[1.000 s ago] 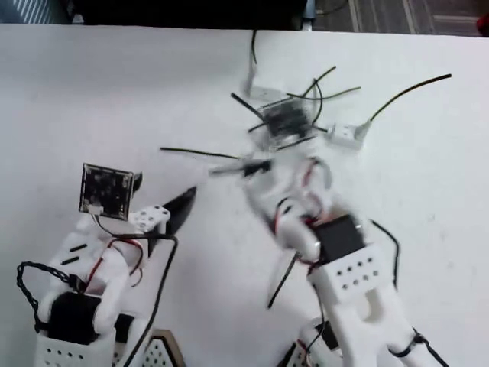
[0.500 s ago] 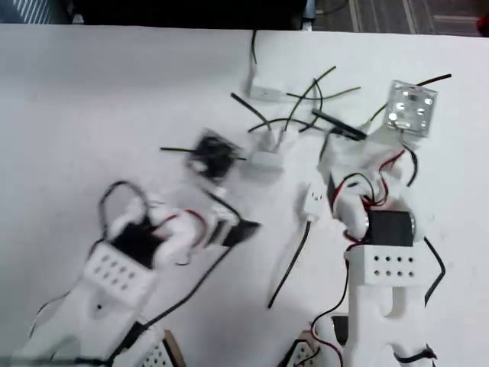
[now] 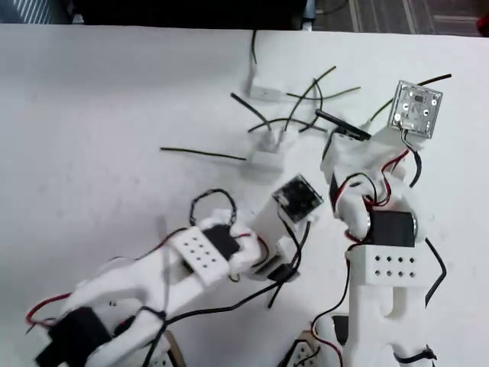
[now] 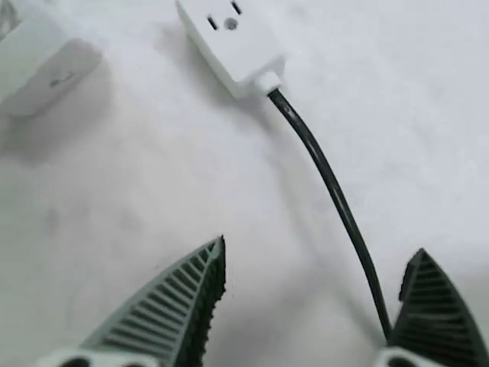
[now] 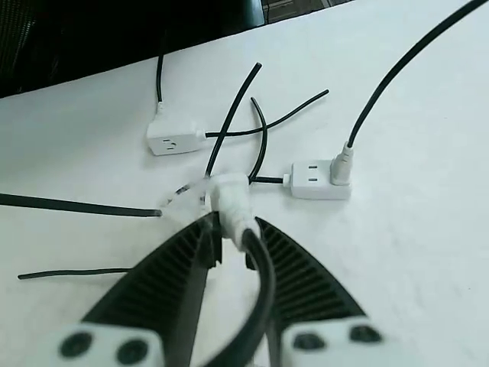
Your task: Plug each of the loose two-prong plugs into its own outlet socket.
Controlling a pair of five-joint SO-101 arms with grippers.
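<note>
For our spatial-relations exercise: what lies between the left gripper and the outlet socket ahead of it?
Left wrist view: bare table and the black cord running from the outlet socket toward the left gripper.

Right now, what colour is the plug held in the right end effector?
The plug is white, with a black cord; clearest in the right wrist view.

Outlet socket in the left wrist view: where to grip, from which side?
Pinch the outlet socket across its two long flat sides, probably from straight above: it lies flat, slots up. Skip the thin cord at its end. The left gripper is open, over that cord.
</note>
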